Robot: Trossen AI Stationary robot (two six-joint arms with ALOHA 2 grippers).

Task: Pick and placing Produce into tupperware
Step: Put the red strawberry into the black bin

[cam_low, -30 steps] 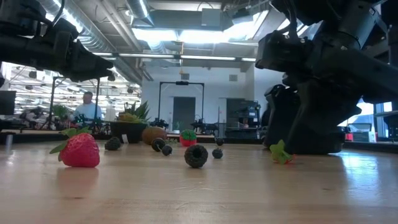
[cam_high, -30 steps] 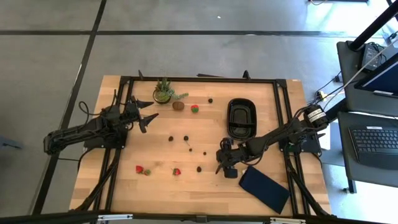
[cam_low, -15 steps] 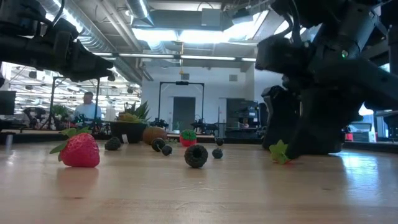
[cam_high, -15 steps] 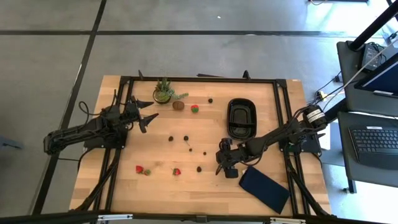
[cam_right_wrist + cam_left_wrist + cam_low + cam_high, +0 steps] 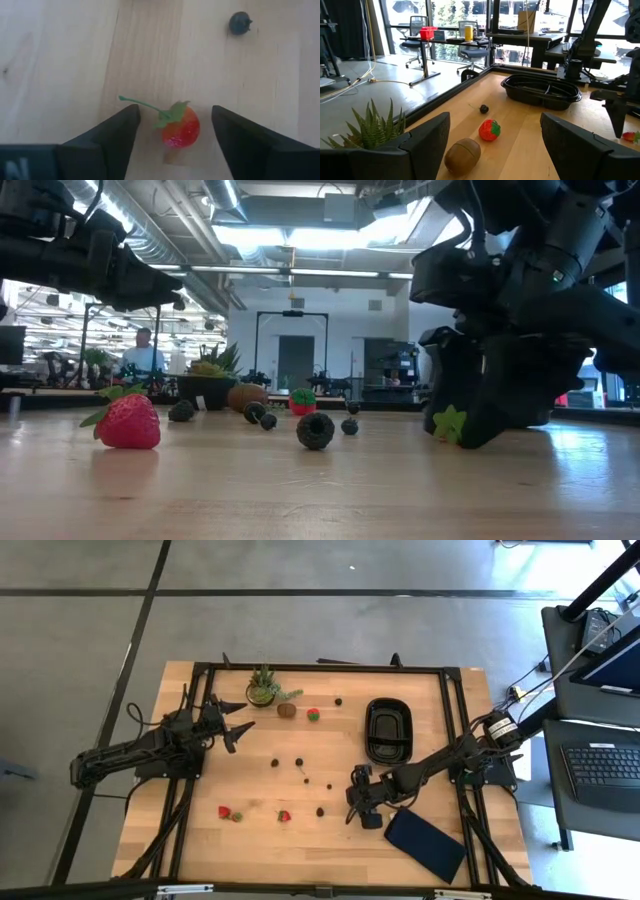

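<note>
Reaching low over the pale wooden counter (image 5: pixel 260 840) near its front edge, the right hand (image 5: pixel 361 808) sits by the flat dark-blue rectangle (image 5: pixel 426 843); the glossy black tupperware (image 5: pixel 388 730) lies toward the far right corner. The left hand (image 5: pixel 232 725) hovers spread near the small green potted plant (image 5: pixel 263 688). At counter height, a red strawberry (image 5: pixel 128 421) lies in front. The right wrist view shows the fingers (image 5: pixel 107 135) spread around a small red strawberry with a green top (image 5: pixel 180 126), not touching it.

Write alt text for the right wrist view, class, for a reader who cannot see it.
A small red strawberry with a green leafy top and thin stem lies on the wooden table between the right gripper's two dark fingers, which are not touching it. A dark round berry sits farther off.
</note>
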